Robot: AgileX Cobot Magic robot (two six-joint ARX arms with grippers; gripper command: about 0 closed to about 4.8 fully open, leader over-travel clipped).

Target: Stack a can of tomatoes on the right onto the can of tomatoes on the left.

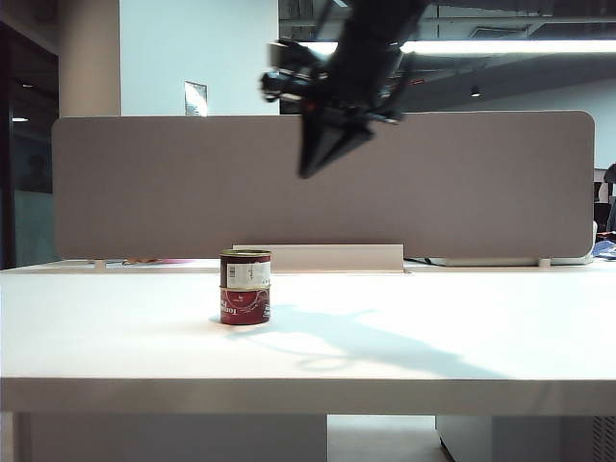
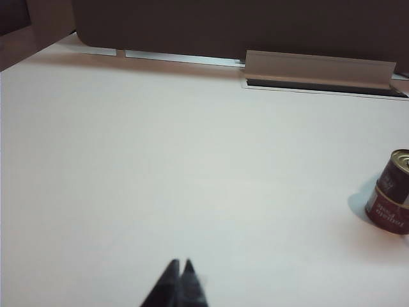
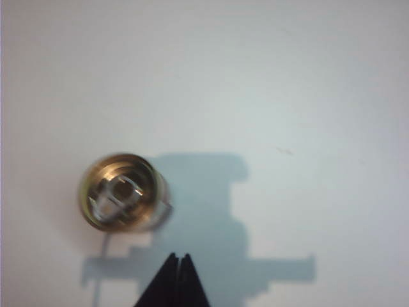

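Observation:
Two dark red tomato cans stand stacked on the white table, the upper can (image 1: pixel 245 269) resting on the lower can (image 1: pixel 244 304). The left wrist view shows the same stack, upper can (image 2: pixel 397 171) on lower can (image 2: pixel 387 212), far off to one side. From above, the right wrist view shows the top can's metal lid with its pull ring (image 3: pixel 123 191). My right gripper (image 1: pixel 306 171) hangs high above the stack, shut and empty, its tips (image 3: pixel 179 256) together. My left gripper (image 2: pixel 180 262) is shut and empty, low over bare table, and does not show in the exterior view.
A grey partition (image 1: pixel 144 183) runs along the back of the table (image 1: pixel 433 327), with a pale cable tray (image 1: pixel 327 258) at its foot behind the cans. The right arm's shadow (image 1: pixel 366 342) lies to the right of the stack.

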